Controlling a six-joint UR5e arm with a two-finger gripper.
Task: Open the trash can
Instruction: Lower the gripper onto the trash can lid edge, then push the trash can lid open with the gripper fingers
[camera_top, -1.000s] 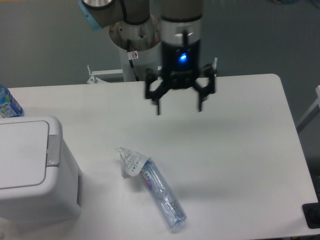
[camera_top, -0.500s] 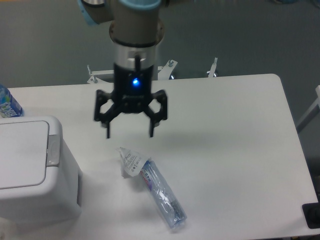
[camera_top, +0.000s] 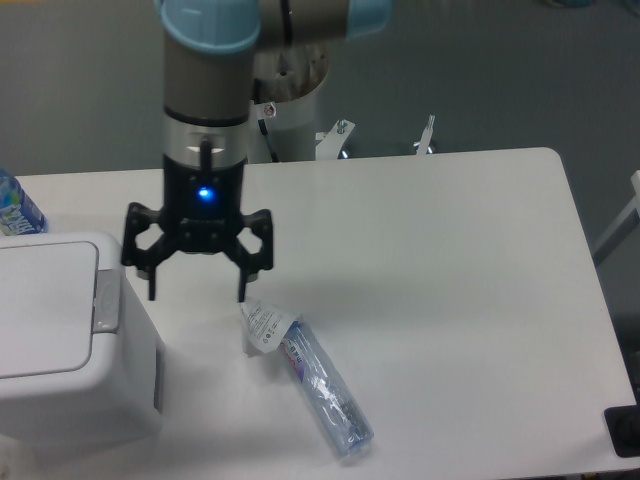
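We see a white trash can (camera_top: 70, 345) at the lower left of the frame, its flat lid the same white, with a grey push-button strip (camera_top: 107, 299) along the lid's right edge. The table (camera_top: 450, 260) is plain white against a dull grey-green floor. The gripper (camera_top: 196, 290) is black, with a small blue light glowing on its body; above it the arm shows a silver-grey sleeve and light blue caps at the top of the frame. At lower centre lies a clear plastic packet (camera_top: 322, 385) with a white, finely printed label and faint blue and red markings. At the far left edge we catch a blue-and-white labelled bottle (camera_top: 16, 208).
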